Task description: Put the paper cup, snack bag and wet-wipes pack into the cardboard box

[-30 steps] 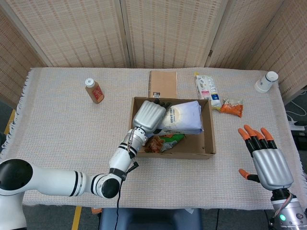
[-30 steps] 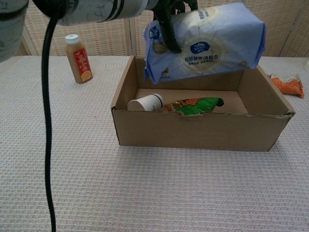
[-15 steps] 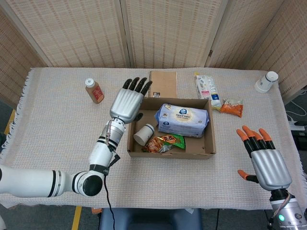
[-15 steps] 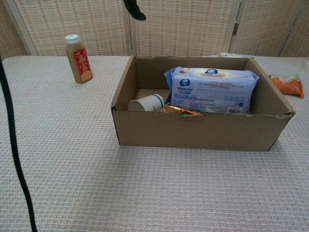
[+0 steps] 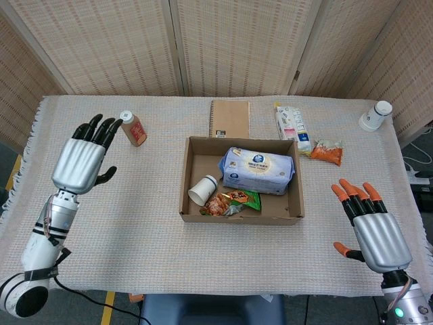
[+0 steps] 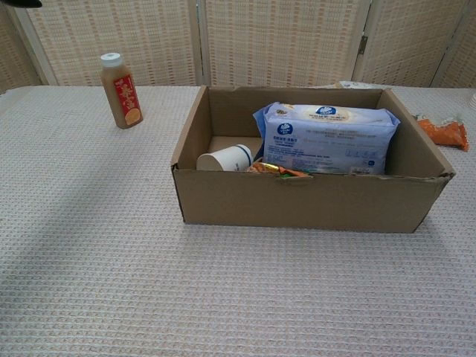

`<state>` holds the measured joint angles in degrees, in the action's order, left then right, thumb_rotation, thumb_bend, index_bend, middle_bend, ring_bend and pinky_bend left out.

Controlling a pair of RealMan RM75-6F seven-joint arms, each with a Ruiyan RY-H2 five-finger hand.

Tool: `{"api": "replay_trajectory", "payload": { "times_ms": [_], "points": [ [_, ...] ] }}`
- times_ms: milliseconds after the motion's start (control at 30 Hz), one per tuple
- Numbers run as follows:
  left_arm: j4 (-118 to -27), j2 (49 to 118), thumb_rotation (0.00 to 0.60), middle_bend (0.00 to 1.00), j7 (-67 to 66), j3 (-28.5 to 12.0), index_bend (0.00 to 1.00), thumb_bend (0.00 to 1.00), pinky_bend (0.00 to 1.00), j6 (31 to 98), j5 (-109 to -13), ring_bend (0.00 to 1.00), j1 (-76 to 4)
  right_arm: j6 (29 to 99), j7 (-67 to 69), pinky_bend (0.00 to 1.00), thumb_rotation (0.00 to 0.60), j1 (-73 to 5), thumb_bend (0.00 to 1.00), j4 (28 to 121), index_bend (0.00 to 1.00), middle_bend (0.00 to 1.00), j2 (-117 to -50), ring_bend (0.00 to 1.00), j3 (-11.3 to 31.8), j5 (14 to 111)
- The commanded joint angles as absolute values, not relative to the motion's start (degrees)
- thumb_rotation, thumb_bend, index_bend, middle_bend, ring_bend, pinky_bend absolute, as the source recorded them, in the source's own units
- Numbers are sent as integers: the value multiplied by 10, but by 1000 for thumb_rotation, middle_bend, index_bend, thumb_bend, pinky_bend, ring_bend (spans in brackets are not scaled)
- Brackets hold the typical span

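Observation:
The cardboard box [image 5: 292, 203] [image 6: 297, 204] stands mid-table. Inside it the blue wet-wipes pack [image 5: 258, 169] [image 6: 327, 140] leans at the right, the white paper cup [image 5: 201, 190] [image 6: 225, 158] lies on its side at the left, and the green-orange snack bag [image 5: 233, 201] [image 6: 277, 170] lies at the front, mostly hidden by the box wall in the chest view. My left hand [image 5: 84, 158] is raised over the table's left part, fingers spread, holding nothing. My right hand [image 5: 372, 223] hovers at the front right, fingers apart and empty.
An orange drink bottle [image 5: 134, 128] [image 6: 122, 92] stands left of the box. A notebook [image 5: 230, 119] lies behind the box. A long snack pack [image 5: 292, 126], an orange snack bag [image 5: 327, 153] [image 6: 444, 133] and a white bottle [image 5: 375, 116] lie at the back right.
My left hand let go of the wet-wipes pack, which dropped into the box, then drew back to the far left. The right hand barely moved.

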<state>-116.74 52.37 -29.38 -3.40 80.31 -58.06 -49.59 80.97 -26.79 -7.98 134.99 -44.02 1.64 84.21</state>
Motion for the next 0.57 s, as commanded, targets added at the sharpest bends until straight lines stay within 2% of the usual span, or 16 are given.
{"api": "replay_trajectory", "payload": {
  "times_ms": [33, 267, 467, 567],
  "points": [
    [-1097, 461, 600, 121, -77, 84, 27, 190, 201, 890, -833, 38, -316, 805, -267, 0, 600, -79, 81, 1350, 60, 0, -440, 0, 13, 845],
    [-1063, 464, 600, 99, -97, 124, 9, 171, 176, 918, -884, 38, -224, 801, -273, 0, 600, -76, 81, 1350, 60, 0, -444, 0, 8, 858],
    [-1057, 471, 600, 98, -95, 122, 5, 171, 162, 922, -883, 35, -198, 799, -277, 0, 600, -76, 81, 1350, 60, 0, -447, 0, 8, 857],
    [-1045, 476, 600, 102, -91, 106, 5, 170, 157, 920, -880, 35, -190, 797, -282, 0, 600, -77, 81, 1350, 59, 0, -449, 0, 10, 848]
  ]
}}
